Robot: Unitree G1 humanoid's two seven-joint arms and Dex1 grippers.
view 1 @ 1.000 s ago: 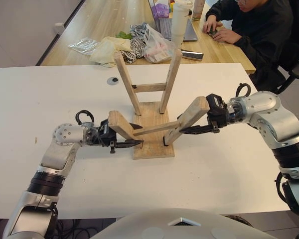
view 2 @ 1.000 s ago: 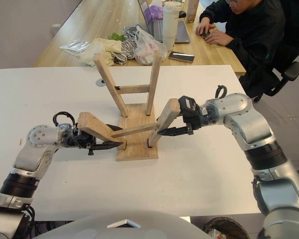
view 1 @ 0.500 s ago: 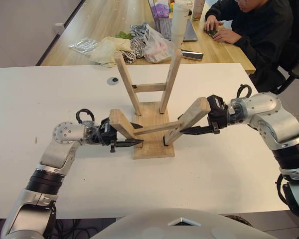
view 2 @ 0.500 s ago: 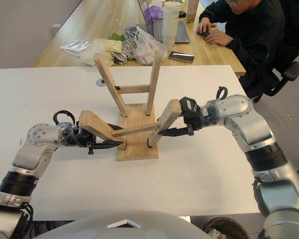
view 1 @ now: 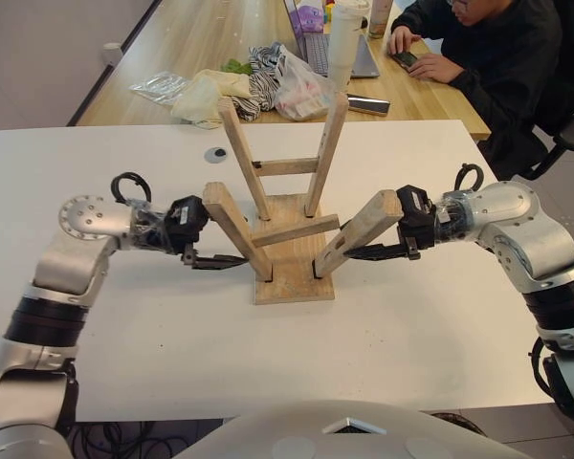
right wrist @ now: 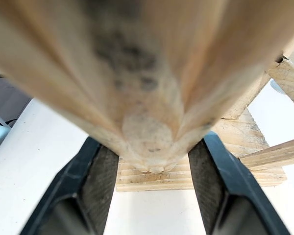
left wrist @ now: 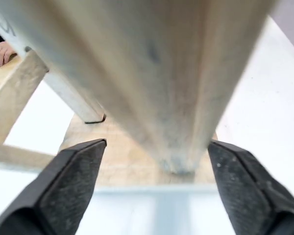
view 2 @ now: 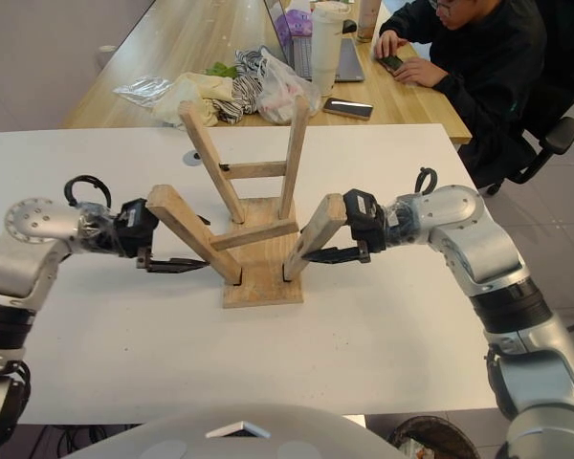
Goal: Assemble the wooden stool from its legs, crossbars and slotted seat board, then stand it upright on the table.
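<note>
The left claw [view 1: 233, 259] has swung its leg [view 1: 237, 232] up steeper, lifting the crossbar [view 1: 301, 229].

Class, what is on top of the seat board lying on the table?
Four legs stand on the seat board: two far legs joined by a crossbar, two leaning near legs with a second crossbar. Their ends cover the slots.

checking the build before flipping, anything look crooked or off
Yes: the near left leg and near right leg splay apart on the seat board, and the near crossbar seems to stop short of the right one, its end free.
</note>
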